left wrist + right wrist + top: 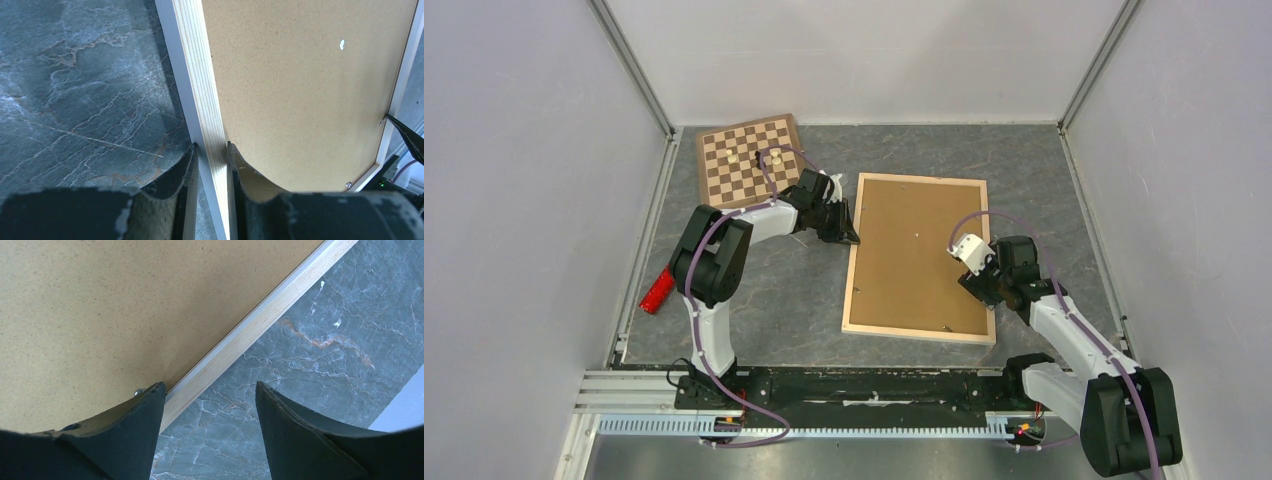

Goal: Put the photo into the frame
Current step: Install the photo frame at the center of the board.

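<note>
Frame (855,270) lies back side up in the middle of the worktop (784,290), with a brown board (919,250) filling it and a chessboard (749,160) near its far left corner. The left arm goes up from its base, bends at the elbow and reaches to the right, and the left gripper (846,235) is squeezed tight on the frame's left wooden bar, one finger on each side. The right arm leans in from the right with its wrist tipped down, and the right gripper (980,288) is wide open and holds nothing, one finger over the brown board and the other over the worktop, with the frame's right bar between them
</note>
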Action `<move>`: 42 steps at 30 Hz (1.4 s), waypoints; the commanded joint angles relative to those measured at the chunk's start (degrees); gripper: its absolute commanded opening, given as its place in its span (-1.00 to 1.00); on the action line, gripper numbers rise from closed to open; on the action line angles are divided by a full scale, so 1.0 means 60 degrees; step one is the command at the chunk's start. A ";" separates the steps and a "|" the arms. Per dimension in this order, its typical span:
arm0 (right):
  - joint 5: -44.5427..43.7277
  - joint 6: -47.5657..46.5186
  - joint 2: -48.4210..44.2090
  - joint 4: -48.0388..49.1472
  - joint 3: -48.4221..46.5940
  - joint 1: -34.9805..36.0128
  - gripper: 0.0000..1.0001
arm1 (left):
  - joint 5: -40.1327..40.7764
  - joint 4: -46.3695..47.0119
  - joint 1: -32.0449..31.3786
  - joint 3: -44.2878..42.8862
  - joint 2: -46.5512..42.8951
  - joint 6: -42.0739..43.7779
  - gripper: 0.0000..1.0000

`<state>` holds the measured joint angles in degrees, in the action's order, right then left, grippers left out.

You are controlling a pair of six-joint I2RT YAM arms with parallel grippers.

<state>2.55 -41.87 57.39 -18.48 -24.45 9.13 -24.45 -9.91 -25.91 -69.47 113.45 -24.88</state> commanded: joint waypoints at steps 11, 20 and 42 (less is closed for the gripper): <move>0.0598 0.0062 0.0280 -0.0622 -0.0583 -0.0071 0.40 | 0.0303 -0.1322 0.0187 0.0329 0.0455 -0.0009 -0.95; 0.0719 0.0283 0.0655 -0.0354 -0.0818 -0.0075 0.40 | 0.0293 -0.1325 0.0188 0.0322 0.0481 -0.0013 -0.95; 0.0168 0.0051 0.0523 -0.0269 -0.0442 -0.0195 0.40 | 0.0266 -0.1307 0.0202 0.0343 0.0491 -0.0001 -0.95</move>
<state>4.01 -40.60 61.87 -20.45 -27.86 8.32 -25.52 -10.00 -25.36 -69.47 113.67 -25.43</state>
